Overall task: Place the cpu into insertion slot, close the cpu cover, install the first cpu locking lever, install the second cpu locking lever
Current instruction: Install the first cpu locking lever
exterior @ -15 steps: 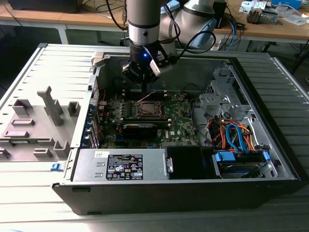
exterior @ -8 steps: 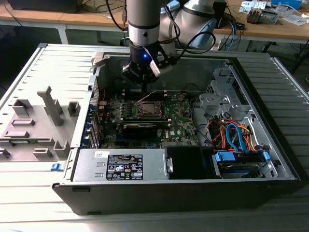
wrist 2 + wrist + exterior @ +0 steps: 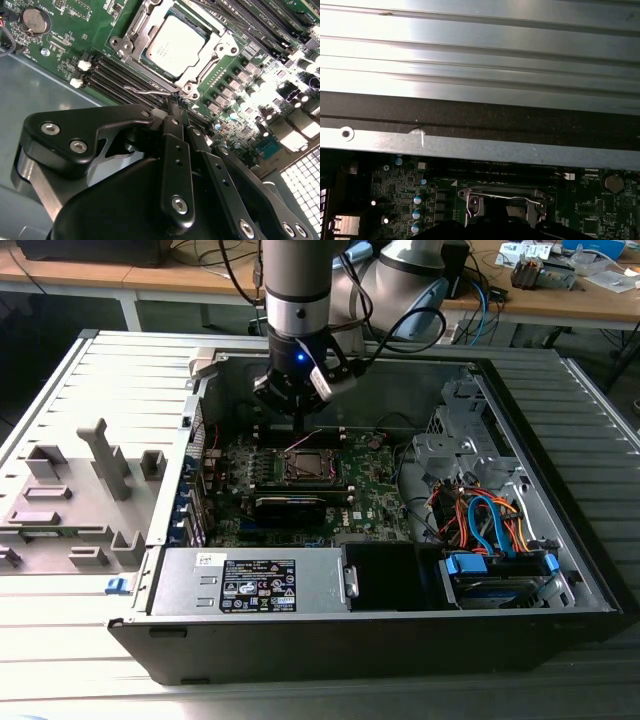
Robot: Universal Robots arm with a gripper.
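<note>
The cpu (image 3: pixel 175 45), a silver-grey square chip, lies flat in the insertion slot (image 3: pixel 307 466) on the green board inside the open computer case. The cpu cover (image 3: pixel 202 75), a silver frame plate, lies down around the chip's edges. A thin wire locking lever (image 3: pixel 147 92) runs along the socket's side by the memory slots; it also shows in the first wrist view as the lever (image 3: pixel 506 196). My gripper (image 3: pixel 174 102) hangs just above that side of the socket, its black fingers (image 3: pixel 175 150) drawn together, tips by the lever's middle. In the exterior view the gripper (image 3: pixel 300 423) is straight above the socket's far edge.
A power supply box (image 3: pixel 260 585) fills the case's near side. A drive bay with orange and blue cables (image 3: pixel 490 530) sits at the exterior view's right. The case wall (image 3: pixel 480 145) stands close behind the socket. Memory slots (image 3: pixel 112 75) and a coin battery (image 3: pixel 34 19) flank it.
</note>
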